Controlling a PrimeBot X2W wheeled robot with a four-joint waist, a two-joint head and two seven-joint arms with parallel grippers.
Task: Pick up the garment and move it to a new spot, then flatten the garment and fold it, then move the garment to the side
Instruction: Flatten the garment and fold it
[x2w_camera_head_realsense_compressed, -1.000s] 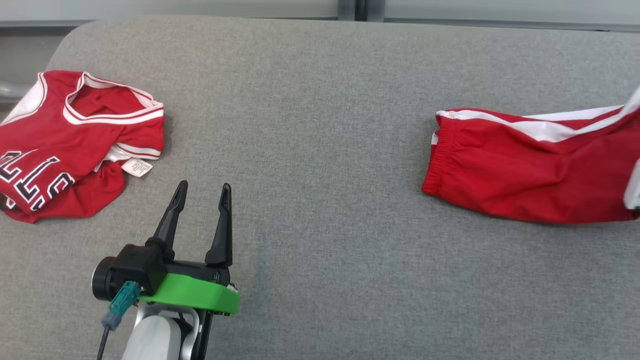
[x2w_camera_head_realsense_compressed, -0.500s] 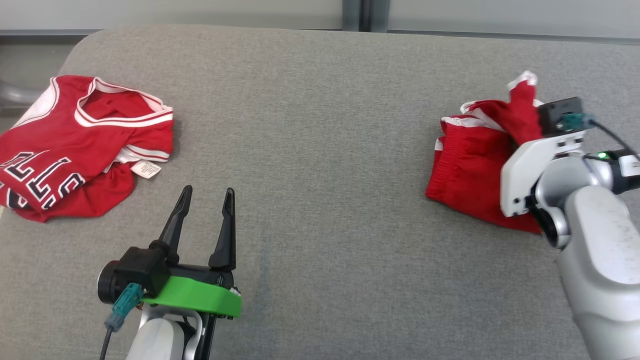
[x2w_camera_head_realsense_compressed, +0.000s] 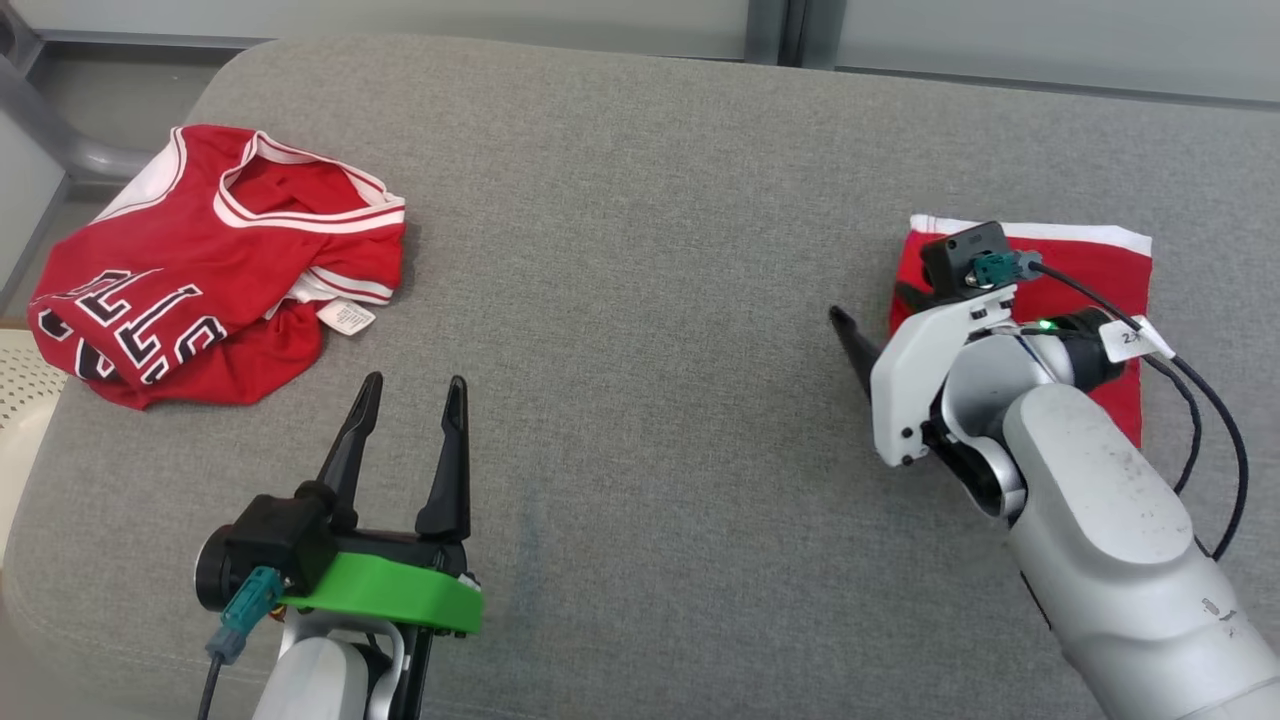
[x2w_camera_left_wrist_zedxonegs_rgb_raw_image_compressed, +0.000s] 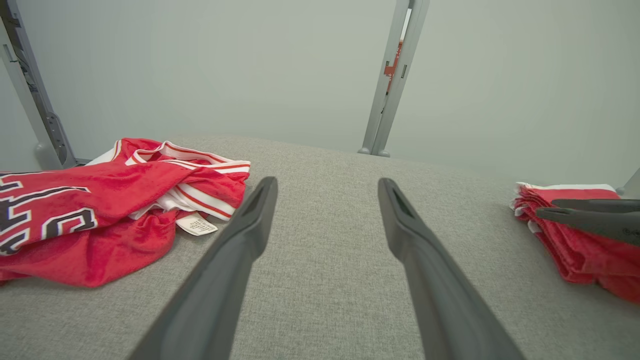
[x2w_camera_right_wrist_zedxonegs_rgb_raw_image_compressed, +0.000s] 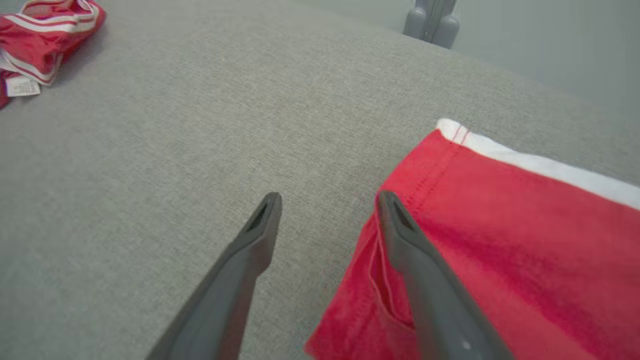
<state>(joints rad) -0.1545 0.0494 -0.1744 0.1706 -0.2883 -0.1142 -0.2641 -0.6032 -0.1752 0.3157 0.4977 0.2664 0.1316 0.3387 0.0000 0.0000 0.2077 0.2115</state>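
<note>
– Shorts (x2w_camera_head_realsense_compressed: 1090, 262) – what's diff vs. half a sec ago?
– Back then the right gripper (x2w_camera_head_realsense_compressed: 868, 303) had a bunch of the red cloth pinched & lifted, the rest crumpled under it. Now they lie flat as a neat folded block on the grey fabric surface (x2w_camera_head_realsense_compressed: 640, 250), right side. Gripper has let go: fingers spread, nothing in them.
– Whole pic looks shifted tho?
– Yep, head cam moved. The jersey (x2w_camera_head_realsense_compressed: 220, 270) & the surface slid across the frame together, so the things themselves didn't move. Jersey is the same crumpled heap, far left. Left gripper (x2w_camera_head_realsense_compressed: 412, 382) same too: fingers apart, nothing held, by the near edge, just right of the jersey & nearer the robot.
– Which way do the shorts point?
– White-banded edge faces the far side of the surface. Stacked fold layers face left, twd the centre; clear in the left wrist view. A stitched hem runs along that left edge. Long axis: can't tell, the forearm covers approx. half the block in the head view.
– And relative to the gripper?
– Right gripper sits at the block's left edge, fingertips pointing left & away from the robot. In the right wrist view one finger is over bare grey, the other over the red edge. Touching or hovering: can't tell. Most of the shorts lie right of the fingertips, under wrist & forearm.
</note>
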